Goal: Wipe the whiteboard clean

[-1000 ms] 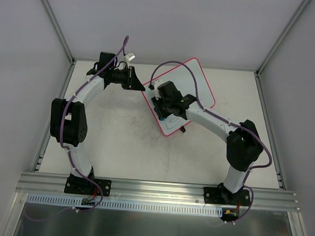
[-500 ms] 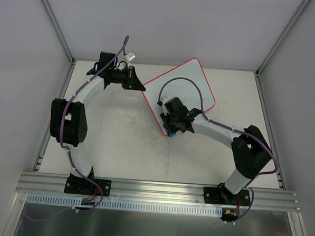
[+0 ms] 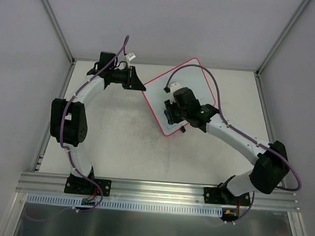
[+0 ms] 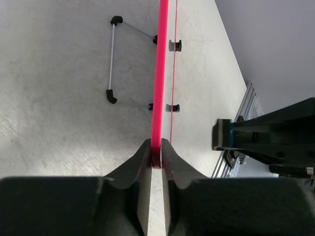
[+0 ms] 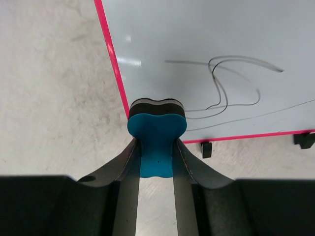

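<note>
Two pinches: left claw (image 4: pixel 156 148) on whiteboard (image 4: pixel 160 73) rim, right claw (image 5: pixel 156 148) on eraser (image 5: pixel 157 127) by scribbles (image 5: pixel 219 86)

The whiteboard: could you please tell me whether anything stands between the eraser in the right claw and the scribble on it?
Nothing visible does. The right claw holds the blue eraser at the pink rim of the whiteboard, and the scribble's lines run right up to it.

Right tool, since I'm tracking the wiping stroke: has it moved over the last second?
Yes. The right tool, gripping the eraser, sat at the whiteboard's near corner half a second ago; it has since drawn back toward the far edge.
</note>
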Motion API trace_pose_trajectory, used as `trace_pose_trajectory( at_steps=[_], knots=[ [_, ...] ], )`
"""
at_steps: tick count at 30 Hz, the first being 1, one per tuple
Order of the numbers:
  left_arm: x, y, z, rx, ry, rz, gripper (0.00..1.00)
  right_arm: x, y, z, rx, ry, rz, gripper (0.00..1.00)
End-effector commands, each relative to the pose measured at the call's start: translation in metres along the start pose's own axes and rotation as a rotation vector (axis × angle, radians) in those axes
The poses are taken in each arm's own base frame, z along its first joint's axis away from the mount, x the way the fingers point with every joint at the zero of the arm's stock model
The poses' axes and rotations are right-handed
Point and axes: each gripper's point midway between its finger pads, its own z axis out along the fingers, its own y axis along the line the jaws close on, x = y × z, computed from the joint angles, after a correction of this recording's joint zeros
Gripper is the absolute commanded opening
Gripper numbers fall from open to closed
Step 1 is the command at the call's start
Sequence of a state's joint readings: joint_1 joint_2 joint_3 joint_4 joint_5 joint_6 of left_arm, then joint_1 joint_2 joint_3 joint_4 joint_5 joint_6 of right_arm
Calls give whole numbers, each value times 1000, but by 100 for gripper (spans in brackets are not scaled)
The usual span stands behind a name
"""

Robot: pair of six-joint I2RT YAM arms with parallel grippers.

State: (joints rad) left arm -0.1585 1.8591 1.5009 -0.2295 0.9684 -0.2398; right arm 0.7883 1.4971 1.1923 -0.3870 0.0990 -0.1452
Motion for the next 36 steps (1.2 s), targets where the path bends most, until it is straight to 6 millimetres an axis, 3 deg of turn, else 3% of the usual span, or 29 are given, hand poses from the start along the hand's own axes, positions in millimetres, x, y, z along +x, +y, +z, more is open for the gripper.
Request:
trace_pose_trajectory(
  at_steps=[1, 10, 16, 27, 36],
  knots=[
    [-10, -27, 2, 71, -10, 80, 16, -39, -9, -23, 39, -111, 22, 0],
    [-10, -29, 2, 99, -2, 81, 32, -65, -17, -21, 43, -147, 40, 0],
    [-13, -28, 5, 105, 0, 77, 41, -73, -28, -21, 56, -157, 58, 0],
    [-5, -24, 13, 107, 22, 56, 35, -105, -51, -14, 65, -196, 124, 0],
    [2, -24, 17, 107, 36, 54, 32, -123, -52, 5, -17, -256, 221, 0]
  ],
)
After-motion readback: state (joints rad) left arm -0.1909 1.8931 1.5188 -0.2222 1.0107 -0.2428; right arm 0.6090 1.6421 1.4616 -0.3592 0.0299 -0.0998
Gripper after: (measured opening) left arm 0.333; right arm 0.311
